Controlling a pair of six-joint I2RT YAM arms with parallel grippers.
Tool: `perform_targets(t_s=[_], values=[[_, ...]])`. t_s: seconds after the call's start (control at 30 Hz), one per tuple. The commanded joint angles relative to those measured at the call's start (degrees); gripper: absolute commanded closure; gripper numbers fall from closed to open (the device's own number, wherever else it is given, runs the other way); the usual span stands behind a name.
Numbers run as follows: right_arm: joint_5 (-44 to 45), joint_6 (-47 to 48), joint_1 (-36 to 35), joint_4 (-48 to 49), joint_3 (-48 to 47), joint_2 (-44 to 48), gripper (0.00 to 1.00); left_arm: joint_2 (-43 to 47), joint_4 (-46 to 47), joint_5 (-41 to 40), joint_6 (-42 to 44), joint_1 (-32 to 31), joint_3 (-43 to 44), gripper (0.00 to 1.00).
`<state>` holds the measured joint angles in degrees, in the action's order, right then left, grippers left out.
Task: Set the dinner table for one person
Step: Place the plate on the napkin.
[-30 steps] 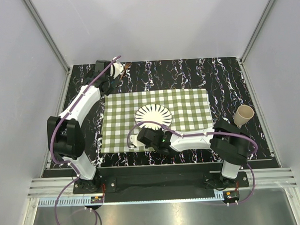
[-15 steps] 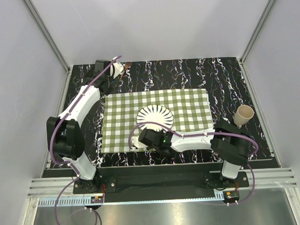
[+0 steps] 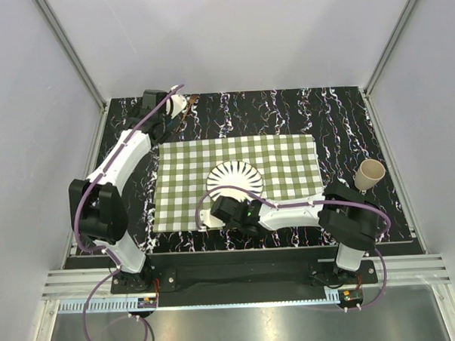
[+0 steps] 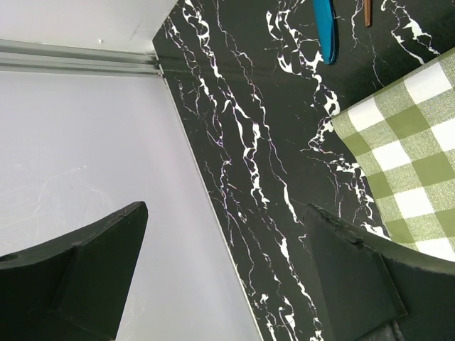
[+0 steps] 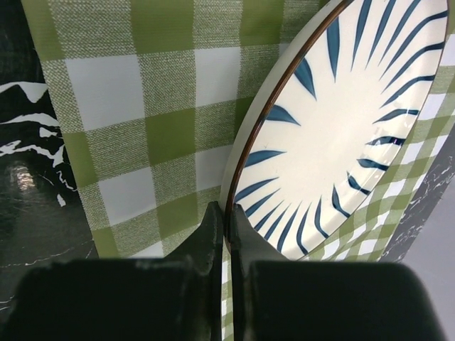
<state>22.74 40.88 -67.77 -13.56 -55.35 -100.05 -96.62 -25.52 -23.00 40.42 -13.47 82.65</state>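
**One plate pinched, one end effector gaping**

Two arms work over one tabletop (image 3: 285, 107), a black slab with white marble-like veins that lies under both end effectors. On it are one cloth (image 3: 280, 157), one plate (image 3: 234, 178) and one cup (image 3: 370, 173).

The right end effector (image 5: 229, 213) is closed on the near rim of the plate. Its two dark fingers are pressed together with the thin brown-edged lip between them. The plate spreads out ahead of the fingertips and to their right, round and white with dark blue radial strokes. Whether it sits flat on the cloth or is raised cannot be told. The cloth is woven, checked green and white, and lies under the plate and to the left of the fingertips. The cup, a plain beige cylinder, stands well off to this end effector's right, on bare tabletop.

The left end effector (image 4: 226, 227) stands wide open and holds nothing, with veined tabletop showing between its fingers. Ahead of it, cut off by the frame's top edge, lie one slim blue piece (image 4: 325, 28) and one thin brown piece (image 4: 367, 11). What they are cannot be made out. A corner of the cloth lies to its right.
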Motion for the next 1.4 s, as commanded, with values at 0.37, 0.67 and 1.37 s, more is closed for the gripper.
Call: perform_targets(t_s=[0.37, 0.67, 1.37], values=[[-3.50, -3.27, 2.38, 1.78, -1.07, -5.24, 1.00, 8.81, 2.58, -1.17, 1.15, -2.17, -1.18, 0.01], [-2.88, -3.27, 3.61, 2.93, -0.20, -6.03, 1.00, 9.08, 2.58, -1.60, 1.15, -2.52, -1.62, 0.01], [-1.91, -2.56, 3.96, -0.06, -1.24, -2.53, 0.36, 7.76, 2.75, -0.38, 1.67, -2.52, -3.46, 0.01]])
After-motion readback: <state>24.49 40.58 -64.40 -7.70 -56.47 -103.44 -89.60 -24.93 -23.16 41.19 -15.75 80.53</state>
